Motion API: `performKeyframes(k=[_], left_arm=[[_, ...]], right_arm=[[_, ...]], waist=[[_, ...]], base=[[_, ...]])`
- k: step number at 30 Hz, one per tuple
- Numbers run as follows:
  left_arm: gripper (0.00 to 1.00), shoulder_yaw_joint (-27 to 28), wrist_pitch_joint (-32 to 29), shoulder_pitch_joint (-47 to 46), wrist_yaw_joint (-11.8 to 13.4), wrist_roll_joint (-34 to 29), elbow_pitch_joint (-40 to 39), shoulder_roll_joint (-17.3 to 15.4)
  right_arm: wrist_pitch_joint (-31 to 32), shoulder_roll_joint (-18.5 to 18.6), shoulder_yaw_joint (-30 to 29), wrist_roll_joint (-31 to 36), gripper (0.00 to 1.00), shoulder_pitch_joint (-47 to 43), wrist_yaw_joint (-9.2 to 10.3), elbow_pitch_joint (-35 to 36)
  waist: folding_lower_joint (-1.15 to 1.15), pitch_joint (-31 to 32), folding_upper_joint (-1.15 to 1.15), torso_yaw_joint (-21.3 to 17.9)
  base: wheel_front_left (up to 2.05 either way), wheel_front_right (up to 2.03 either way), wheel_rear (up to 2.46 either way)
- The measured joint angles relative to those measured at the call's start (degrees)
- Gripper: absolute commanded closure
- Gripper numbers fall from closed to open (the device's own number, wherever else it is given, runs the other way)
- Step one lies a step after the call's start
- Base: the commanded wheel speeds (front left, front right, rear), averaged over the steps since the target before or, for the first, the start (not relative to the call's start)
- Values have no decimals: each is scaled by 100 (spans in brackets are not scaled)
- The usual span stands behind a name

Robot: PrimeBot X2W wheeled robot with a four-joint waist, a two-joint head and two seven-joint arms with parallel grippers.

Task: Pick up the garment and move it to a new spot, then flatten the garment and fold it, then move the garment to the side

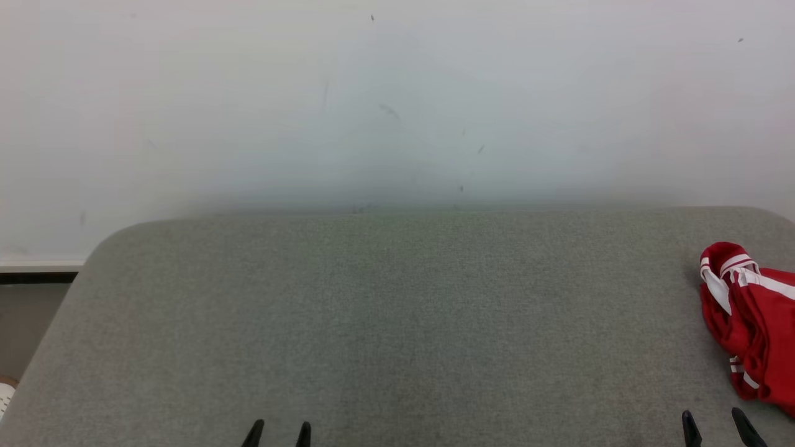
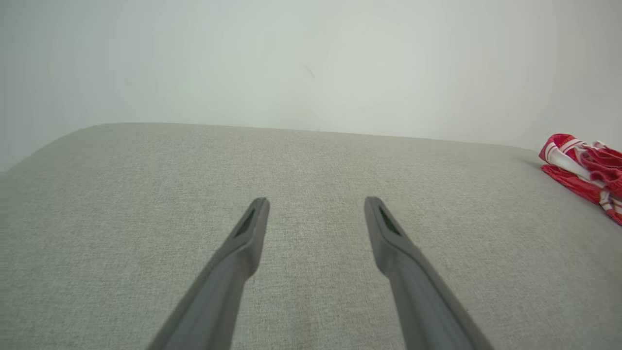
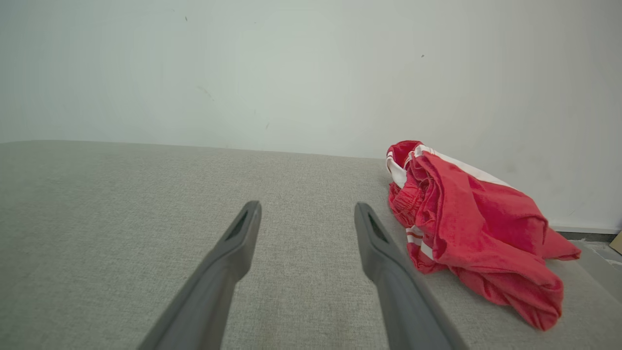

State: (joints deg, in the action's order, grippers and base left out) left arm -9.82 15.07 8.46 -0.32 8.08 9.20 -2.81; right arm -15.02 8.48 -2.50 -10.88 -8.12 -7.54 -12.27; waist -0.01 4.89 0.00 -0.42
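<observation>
The garment (image 1: pixel 754 323) is red with white stripes and lies crumpled at the right edge of the grey table (image 1: pixel 397 323). It also appears at the far right in the left wrist view, garment (image 2: pixel 585 167), and just right of my fingers in the right wrist view, garment (image 3: pixel 471 223). My right gripper (image 1: pixel 714 425) stands open at the lower right, a little short of the garment and apart from it. My left gripper (image 1: pixel 279 431) is open at the lower left over bare table. Nothing sits between either pair of fingers, as seen at the left gripper (image 2: pixel 316 206) and the right gripper (image 3: pixel 307 211).
A pale wall (image 1: pixel 397 99) rises right behind the table's far edge. The table's rounded far left corner (image 1: pixel 109 239) drops to a floor strip and skirting at the left. The garment lies near the table's right edge.
</observation>
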Motion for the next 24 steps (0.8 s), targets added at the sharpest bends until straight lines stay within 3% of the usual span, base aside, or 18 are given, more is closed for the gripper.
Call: performKeyframes(k=[11, 15, 16, 21, 24], left_arm=[[0, -7, 0, -2, 38, 9, 10, 0], [0, -45, 0, -1, -67, 51, 18, 1], [100, -51, -1, 6, -66, 49, 56, 3], [100, -71, -15, 93, -67, 91, 266, 8], [100, -38, -86, 91, -76, 450, 275, 4]], right_arm=[[0, -35, 56, 41, 0, 21, -1, -89], [0, -32, 57, 52, 0, 40, -1, -102], [2, -48, 59, 52, 100, 25, -1, -133], [67, -172, 75, 1, 100, -46, -1, -363], [170, -185, 52, -319, 100, -31, -1, -385]], waist=[[1, -11, 0, -15], [0, -6, 0, 14], [0, -6, 0, 14], [1, -11, 0, 14], [1, -23, 0, 14]], base=[[0, 0, 0], [0, 0, 0], [0, 0, 0], [0, 0, 0], [0, 0, 0]])
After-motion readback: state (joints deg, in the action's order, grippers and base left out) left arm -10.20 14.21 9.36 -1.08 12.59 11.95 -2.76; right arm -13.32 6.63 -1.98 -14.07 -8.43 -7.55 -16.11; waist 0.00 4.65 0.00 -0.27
